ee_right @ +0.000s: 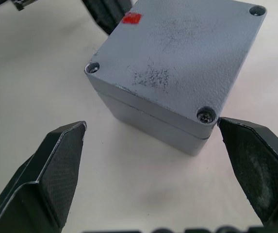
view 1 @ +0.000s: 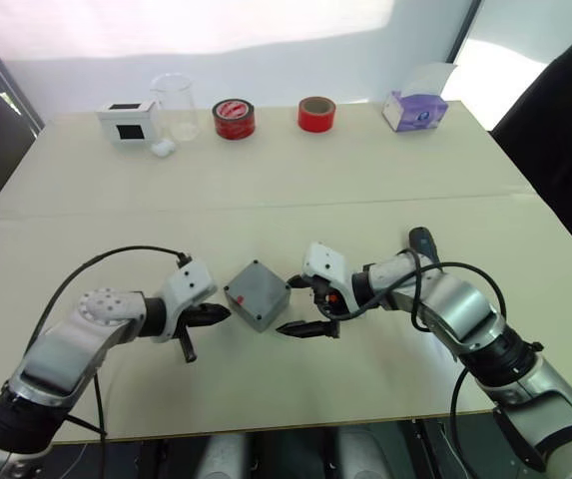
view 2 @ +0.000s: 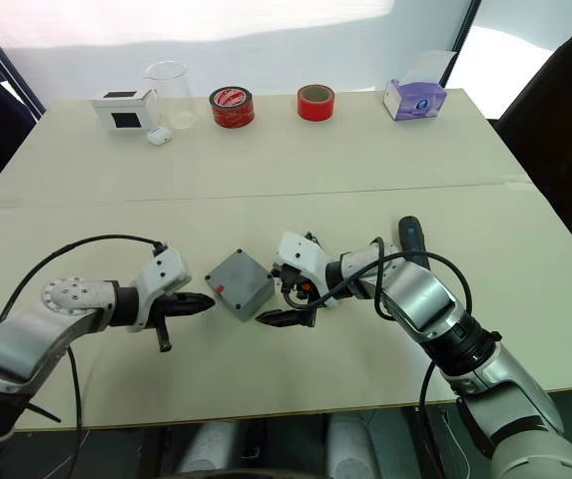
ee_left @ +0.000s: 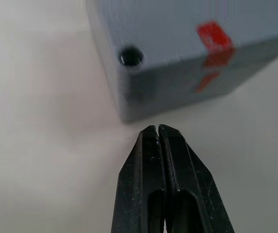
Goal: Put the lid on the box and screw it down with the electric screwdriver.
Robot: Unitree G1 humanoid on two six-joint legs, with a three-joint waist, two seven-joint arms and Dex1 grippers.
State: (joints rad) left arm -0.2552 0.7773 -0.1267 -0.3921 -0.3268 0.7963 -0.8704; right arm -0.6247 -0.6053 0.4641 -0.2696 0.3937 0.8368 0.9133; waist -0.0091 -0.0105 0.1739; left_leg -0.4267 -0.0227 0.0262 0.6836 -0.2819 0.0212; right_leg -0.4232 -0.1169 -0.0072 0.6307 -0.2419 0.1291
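lid seated on grey box | electric screwdriver lying right of it

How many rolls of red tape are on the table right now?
2. Both stand at the far edge: one roll with a printed top beside the glass beaker, and a plain red roll between it and the purple tissue box.

Both arms low and forward, grippers facing each other across a narrow gap.

Left arm reaches in from 8 o'clock, forearm angled toward centre; left gripper has its fingers pressed together, tips pointing toward 3 o'clock. Right arm enters from 4 o'clock, elbow bent, wrist turned inward; right gripper has its jaws spread wide, fingertips well apart, directed toward 9 o'clock. Black cables loop over both forearms. The two grippers do not touch.
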